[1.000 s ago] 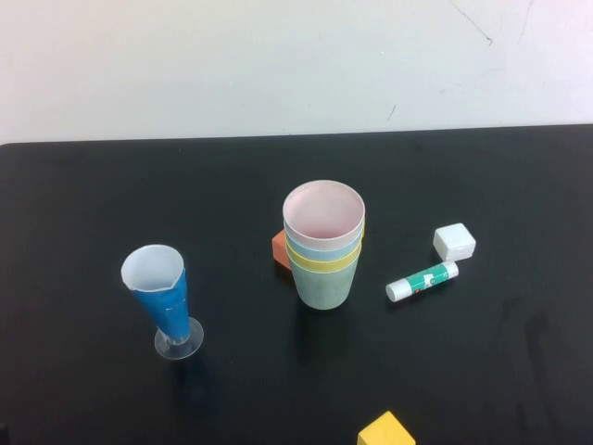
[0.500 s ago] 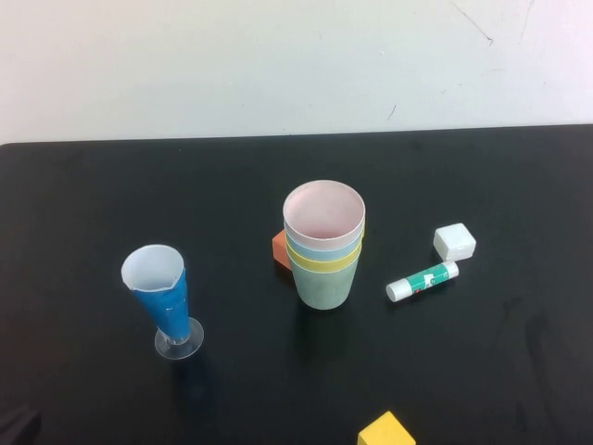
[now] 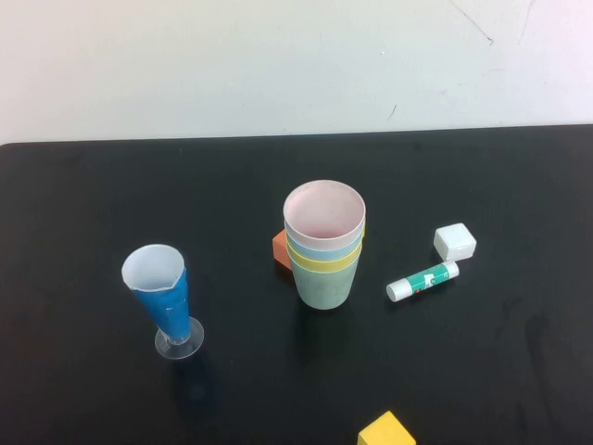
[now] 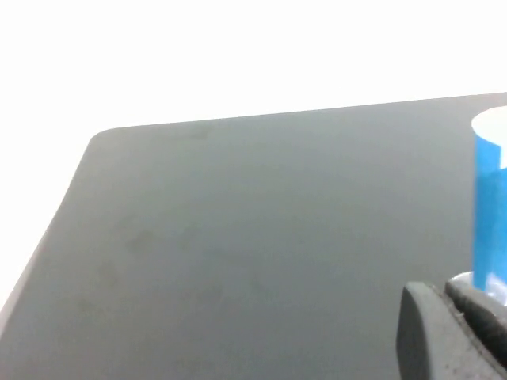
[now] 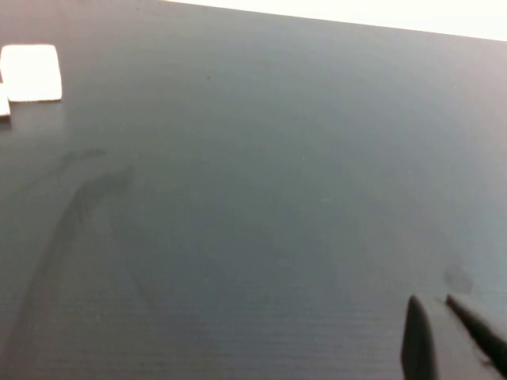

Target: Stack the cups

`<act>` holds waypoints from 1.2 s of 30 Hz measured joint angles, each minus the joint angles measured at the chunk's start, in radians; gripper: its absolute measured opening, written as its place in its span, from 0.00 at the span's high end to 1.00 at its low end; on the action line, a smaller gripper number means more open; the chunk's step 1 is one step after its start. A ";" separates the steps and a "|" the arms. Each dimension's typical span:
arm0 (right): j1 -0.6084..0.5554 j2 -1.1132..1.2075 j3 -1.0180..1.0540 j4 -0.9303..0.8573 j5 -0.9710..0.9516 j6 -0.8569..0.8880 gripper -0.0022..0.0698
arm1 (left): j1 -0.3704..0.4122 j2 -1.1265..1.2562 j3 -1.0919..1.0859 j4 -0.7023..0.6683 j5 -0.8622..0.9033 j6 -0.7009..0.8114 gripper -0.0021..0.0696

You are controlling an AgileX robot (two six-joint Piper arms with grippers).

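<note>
Cups (image 3: 323, 246) are sitting nested in one stack at frame centre on the table (image 3: 93, 204); stacking looks complete. Left end effector (image 4: 455, 332) and right end effector (image 5: 447, 336), both pressed together, are holding nothing, out of the high view.

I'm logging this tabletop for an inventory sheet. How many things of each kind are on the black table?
Cups, nested in one stack: 4 (pink cup, light blue cup, yellow cup, green cup)
Blocks: 3 (orange block, white block, yellow block)
Paper cone on clear base: 1
Glue stick: 1
Total: 9
Left gripper and right gripper: shut, holding nothing.
</note>
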 joint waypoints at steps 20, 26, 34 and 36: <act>0.000 0.000 0.000 -0.001 0.000 0.000 0.96 | 0.120 -0.069 0.117 -0.103 0.077 0.149 0.97; 0.000 0.000 0.000 -0.001 0.000 0.000 0.96 | 0.182 -0.069 0.117 -0.103 0.081 0.153 0.97; 0.000 0.000 0.000 -0.001 0.000 0.000 0.96 | 0.188 -0.069 0.117 -0.109 0.081 0.154 0.97; 0.000 0.000 0.000 -0.001 0.000 0.000 0.96 | 0.188 -0.070 0.117 -0.111 0.081 0.154 0.97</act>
